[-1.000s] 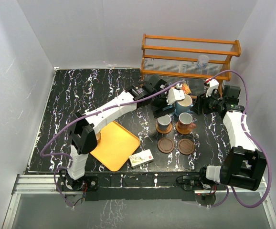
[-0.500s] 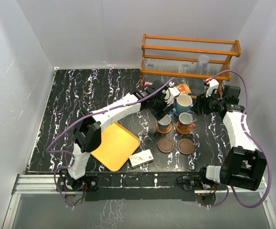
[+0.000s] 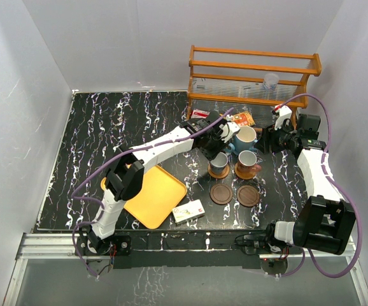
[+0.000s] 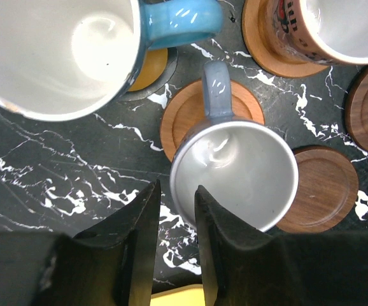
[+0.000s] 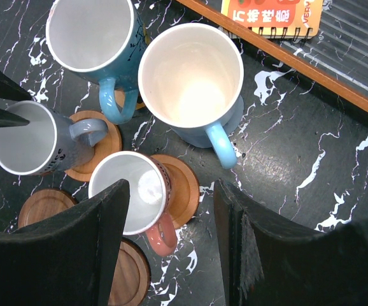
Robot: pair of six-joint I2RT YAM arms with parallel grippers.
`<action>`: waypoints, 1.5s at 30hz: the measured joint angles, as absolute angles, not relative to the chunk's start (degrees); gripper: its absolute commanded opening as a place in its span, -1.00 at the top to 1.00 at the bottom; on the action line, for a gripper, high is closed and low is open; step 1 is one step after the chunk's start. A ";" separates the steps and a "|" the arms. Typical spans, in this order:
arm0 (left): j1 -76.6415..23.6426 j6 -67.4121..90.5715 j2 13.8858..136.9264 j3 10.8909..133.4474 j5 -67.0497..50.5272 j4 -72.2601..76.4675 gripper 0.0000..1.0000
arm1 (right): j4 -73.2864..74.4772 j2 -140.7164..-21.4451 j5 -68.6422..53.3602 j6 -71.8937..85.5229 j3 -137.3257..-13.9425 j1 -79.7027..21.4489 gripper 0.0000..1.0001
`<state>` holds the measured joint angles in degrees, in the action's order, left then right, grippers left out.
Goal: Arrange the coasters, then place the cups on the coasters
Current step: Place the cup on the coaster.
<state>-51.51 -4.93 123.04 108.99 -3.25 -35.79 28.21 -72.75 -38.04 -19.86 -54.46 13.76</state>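
Four cups [image 5: 190, 83] sat on coasters [image 4: 177, 121], two coasters bare; left gripper [image 4: 176, 191] straddled the grey cup [image 4: 235, 172] rim, clamped or not unclear; right gripper [image 5: 171, 185] gaped empty.

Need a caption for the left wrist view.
Left gripper straddling the rim of the grey mug on its orange-brown coaster.
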 measured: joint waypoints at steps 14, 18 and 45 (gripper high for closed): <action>-51.51 -9.15 125.47 111.87 -5.45 -37.76 1.00 | 28.32 -72.75 -38.06 -20.40 -54.46 13.76 -0.06; -51.51 -14.41 125.89 113.27 -6.24 -38.46 1.00 | 28.32 -72.75 -38.06 -20.49 -54.46 13.76 -0.05; -51.51 -56.77 134.32 130.02 -22.55 -51.92 1.00 | 28.86 -74.28 -39.20 -20.95 -54.46 13.93 -0.06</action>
